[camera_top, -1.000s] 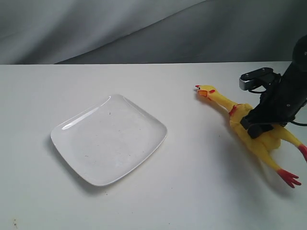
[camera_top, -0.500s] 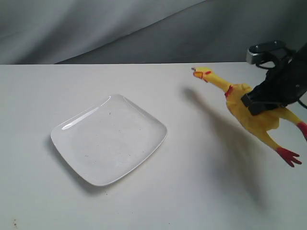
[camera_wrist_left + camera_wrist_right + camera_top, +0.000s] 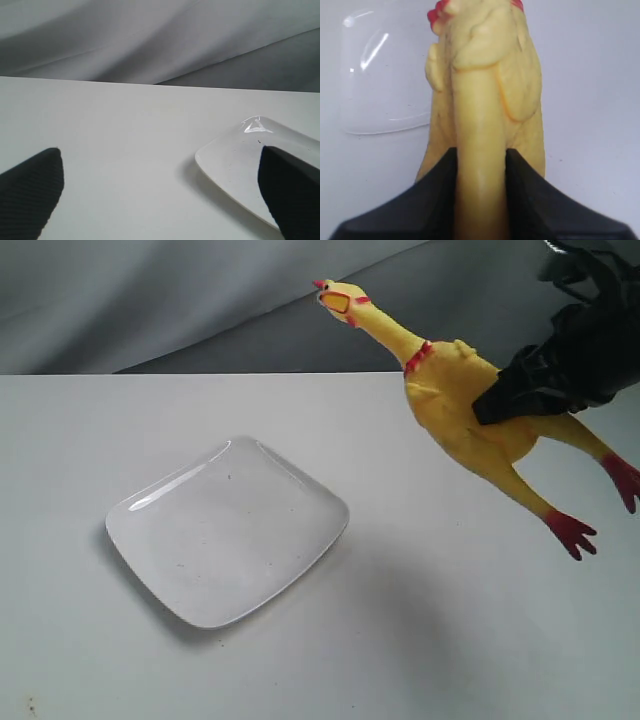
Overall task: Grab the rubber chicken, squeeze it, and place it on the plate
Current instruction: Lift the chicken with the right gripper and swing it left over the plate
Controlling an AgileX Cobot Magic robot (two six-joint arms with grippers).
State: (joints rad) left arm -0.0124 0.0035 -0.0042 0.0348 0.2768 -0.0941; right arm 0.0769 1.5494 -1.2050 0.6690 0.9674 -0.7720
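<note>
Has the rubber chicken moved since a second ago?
Yes. The rubber chicken, held in the right hand, has risen off the table and shifted left toward the plate, which has not moved.

Look of the rubber chicken [image 3: 455, 405]: yellow body, thin neck, red comb and wattle, orange open beak, red feet.
State of the rubber chicken: held up in the air, gripped across the body.
Pose of the rubber chicken: stretched on a slant, head toward 10 o'clock, legs splayed toward 4 o'clock.
Place of the rubber chicken: at 2 o'clock from the plate [image 3: 228, 530], well apart.
Look of the plate: glossy white, shallow, rounded square, faintly specked.
Pose of the plate: laid flat, one corner turned toward 12 o'clock.
</note>
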